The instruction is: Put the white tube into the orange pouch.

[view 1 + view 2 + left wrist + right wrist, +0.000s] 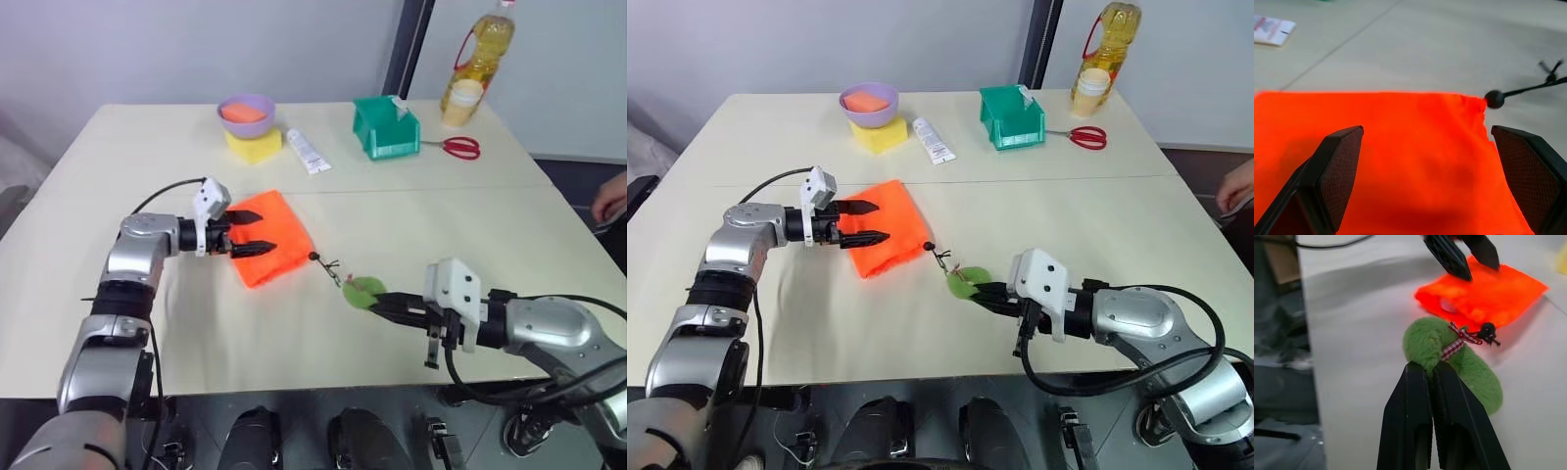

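On the cream table [411, 225], the head view shows the orange pouch [274, 245] lying flat left of centre, its black cord [326, 266] running right to the green tag [363, 291]. The left gripper [257, 233] hovers over the pouch's left side, jaws spread wide and empty. The right gripper [384, 307] has its fingers closed together, tips at the green tag. At the far edge, a long flat white tube [308, 151] lies beside a purple bowl [246, 113]. The left wrist view has the open fingers [1337, 171] above orange fabric. The right wrist view shows the closed fingers [1415, 426] touching the fuzzy tag. The white tube is left of the green bin.
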Motion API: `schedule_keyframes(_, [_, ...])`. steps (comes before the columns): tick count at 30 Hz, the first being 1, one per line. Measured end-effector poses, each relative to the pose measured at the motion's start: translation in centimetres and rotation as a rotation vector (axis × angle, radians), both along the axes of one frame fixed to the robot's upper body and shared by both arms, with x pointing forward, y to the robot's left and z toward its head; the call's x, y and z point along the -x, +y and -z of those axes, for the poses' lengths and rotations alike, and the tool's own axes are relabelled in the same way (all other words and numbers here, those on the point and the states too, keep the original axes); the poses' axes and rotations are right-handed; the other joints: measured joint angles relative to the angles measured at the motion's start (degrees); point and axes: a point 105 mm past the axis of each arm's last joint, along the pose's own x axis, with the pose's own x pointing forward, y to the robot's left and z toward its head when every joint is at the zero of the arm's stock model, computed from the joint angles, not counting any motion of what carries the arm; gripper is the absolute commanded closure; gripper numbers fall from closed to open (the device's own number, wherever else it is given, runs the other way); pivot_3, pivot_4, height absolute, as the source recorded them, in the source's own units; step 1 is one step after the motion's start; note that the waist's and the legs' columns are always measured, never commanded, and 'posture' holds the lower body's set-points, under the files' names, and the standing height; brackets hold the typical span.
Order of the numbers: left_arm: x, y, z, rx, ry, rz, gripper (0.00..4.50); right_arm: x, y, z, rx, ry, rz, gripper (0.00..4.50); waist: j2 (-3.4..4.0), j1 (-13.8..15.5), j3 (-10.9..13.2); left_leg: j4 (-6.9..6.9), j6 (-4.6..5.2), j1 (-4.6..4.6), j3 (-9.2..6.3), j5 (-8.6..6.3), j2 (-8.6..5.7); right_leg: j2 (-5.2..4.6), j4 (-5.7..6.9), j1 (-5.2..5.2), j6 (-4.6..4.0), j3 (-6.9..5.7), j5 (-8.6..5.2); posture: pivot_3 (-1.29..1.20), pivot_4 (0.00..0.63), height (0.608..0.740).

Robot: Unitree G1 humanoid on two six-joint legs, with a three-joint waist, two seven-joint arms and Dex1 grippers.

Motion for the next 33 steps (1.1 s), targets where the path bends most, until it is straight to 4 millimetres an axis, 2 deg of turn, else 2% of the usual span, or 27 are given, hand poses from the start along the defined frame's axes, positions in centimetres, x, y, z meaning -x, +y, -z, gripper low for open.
schedule_keyframes(5, [0.5,0.2,0.3,-0.026,0.005,0.013,0.03,0.7,-1.1,1.7,0.111,0.055,0.020,4.50,-0.01,0.2,0.0,0.00,0.03,0.00,0.00,-0.02,-0.01,0.00,-0.01,0.00,0.00,0.00,0.00,0.00,0.150,0.740])
schedule_keyframes(9, [0.7,-0.4,0.5,-0.046,0.006,0.047,0.03,0.3,-1.7,1.9,0.143,0.042,0.056,4.50,-0.01,0.2,0.0,0.00,0.02,0.00,0.00,-0.01,-0.01,0.00,-0.01,0.00,0.00,0.00,0.00,0.00,0.150,0.740])
schedule_keyframes(11, [0.8,-0.5,0.7,-0.052,0.010,0.054,0.03,-0.5,-2.4,2.0,0.164,0.016,0.107,4.50,-0.01,0.1,0.0,0.00,0.02,0.00,0.01,-0.01,-0.01,0.00,-0.01,0.00,0.00,0.00,0.00,0.00,0.150,0.740])
schedule_keyframes(17, [1.4,-1.0,1.3,-0.072,0.012,0.090,0.03,-4.4,-6.6,1.8,0.256,-0.104,0.360,4.50,0.00,0.1,0.0,0.00,-0.07,0.00,0.02,0.04,-0.01,0.01,-0.01,-0.03,0.01,0.01,0.00,0.00,0.150,0.740])
schedule_keyframes(24, [1.9,-2.0,1.4,-0.074,-0.004,0.120,0.03,-7.6,-9.2,0.7,0.279,-0.238,0.555,4.50,0.00,0.1,0.0,0.00,-0.09,-0.01,0.03,0.05,-0.01,0.00,-0.01,-0.02,0.01,0.02,0.00,0.00,0.150,0.740])
schedule_keyframes(29, [1.9,-2.4,1.3,-0.069,-0.014,0.125,0.03,-8.3,-10.2,0.9,0.289,-0.243,0.615,4.50,0.00,0.3,0.0,-0.02,-0.09,-0.02,0.03,0.05,-0.01,0.01,-0.05,-0.03,0.01,0.02,0.00,0.00,0.150,0.740])
schedule_keyframes(33, [1.8,-3.1,1.4,-0.053,-0.022,0.129,0.03,-8.4,-10.0,1.1,0.275,-0.241,0.619,4.50,0.00,0.2,0.0,-0.02,-0.08,-0.02,0.03,0.04,-0.01,0.01,-0.04,-0.02,0.01,0.02,0.00,0.00,0.150,0.740])
